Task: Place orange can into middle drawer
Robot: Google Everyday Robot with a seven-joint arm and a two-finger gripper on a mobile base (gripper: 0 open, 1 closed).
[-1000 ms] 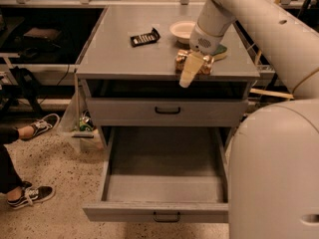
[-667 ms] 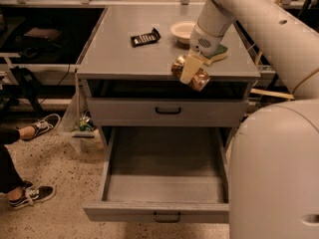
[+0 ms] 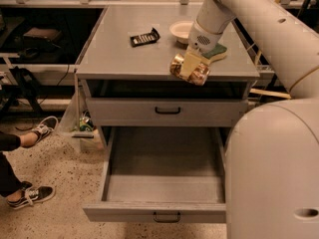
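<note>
My gripper (image 3: 190, 67) is shut on the orange can (image 3: 201, 75), a shiny gold-orange dented can. It holds the can at the front edge of the grey cabinet top (image 3: 124, 59), right of centre. The middle drawer (image 3: 164, 183) is pulled wide open below, with a low face panel and a small black handle (image 3: 167, 216). Its box looks empty. The can is above and behind the open drawer, over the closed drawer (image 3: 169, 112) with the taller face.
A green-and-yellow sponge (image 3: 217, 51) and a white bowl (image 3: 181, 31) lie on the top behind the gripper. A black packet (image 3: 144, 37) lies mid-top. My white body (image 3: 274, 173) fills the right. A person's shoes (image 3: 31, 195) are on the floor at left.
The gripper has closed around the can and brought it slightly forward to the top's front edge. The can now sits tilted in the fingers. The drawers have not moved.
</note>
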